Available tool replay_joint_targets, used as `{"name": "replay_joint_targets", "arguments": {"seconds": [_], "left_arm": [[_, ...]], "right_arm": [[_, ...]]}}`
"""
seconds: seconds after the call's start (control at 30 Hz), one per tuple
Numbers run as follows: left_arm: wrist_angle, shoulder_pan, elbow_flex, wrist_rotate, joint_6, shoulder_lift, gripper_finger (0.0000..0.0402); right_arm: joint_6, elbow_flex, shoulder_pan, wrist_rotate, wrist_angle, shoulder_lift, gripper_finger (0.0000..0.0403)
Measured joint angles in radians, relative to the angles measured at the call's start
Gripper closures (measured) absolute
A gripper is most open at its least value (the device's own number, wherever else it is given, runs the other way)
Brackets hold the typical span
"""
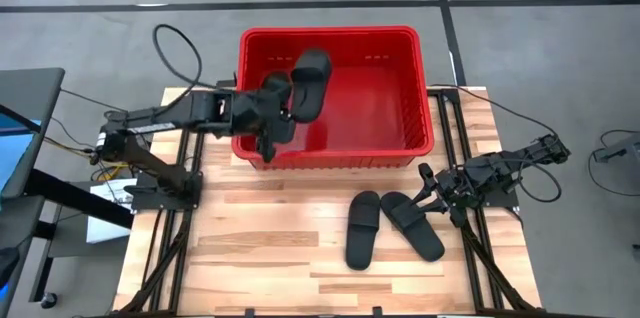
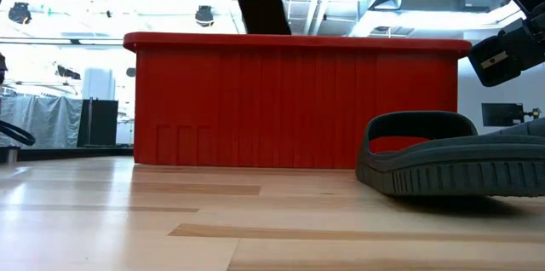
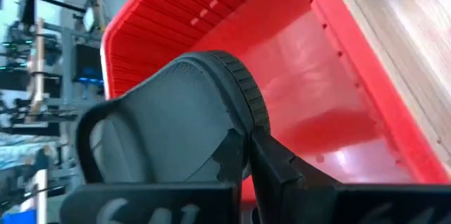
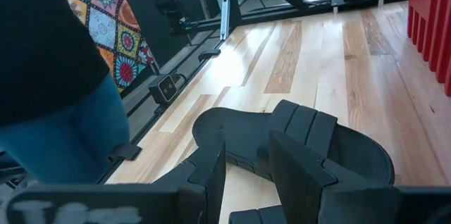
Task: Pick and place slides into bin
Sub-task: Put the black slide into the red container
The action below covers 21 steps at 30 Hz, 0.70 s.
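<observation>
Slide [image 1: 308, 83] hangs clamped in the closed left gripper [image 1: 283, 108], directly above the bin [image 1: 420, 88] floor, while the right gripper [image 1: 432, 190] waits part-open beside two floor slides.

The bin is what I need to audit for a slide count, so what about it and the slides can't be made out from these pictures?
- Bin floor, low view: hidden by its own red front wall.
- Bin's left interior, high view: covered by the left gripper and its held slide, so any slide beneath is unseen.
- Two slides on the table, low view: the far one hidden behind the near one, cut off by the right edge.
</observation>
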Motion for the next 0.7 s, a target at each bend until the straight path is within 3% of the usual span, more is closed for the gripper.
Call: {"name": "replay_joint_targets", "arguments": {"seconds": [0.5, 0.7], "left_arm": [[0.043, 0.224, -0.005, 0.174, 0.086, 0.027, 0.0401], [0.082, 0.275, -0.004, 0.189, 0.115, 0.052, 0.0401]], "right_arm": [[0.0, 0.0, 0.0, 0.0, 0.0, 0.0, 0.0301], [0.0, 0.0, 0.0, 0.0, 0.0, 0.0, 0.0301]]}}
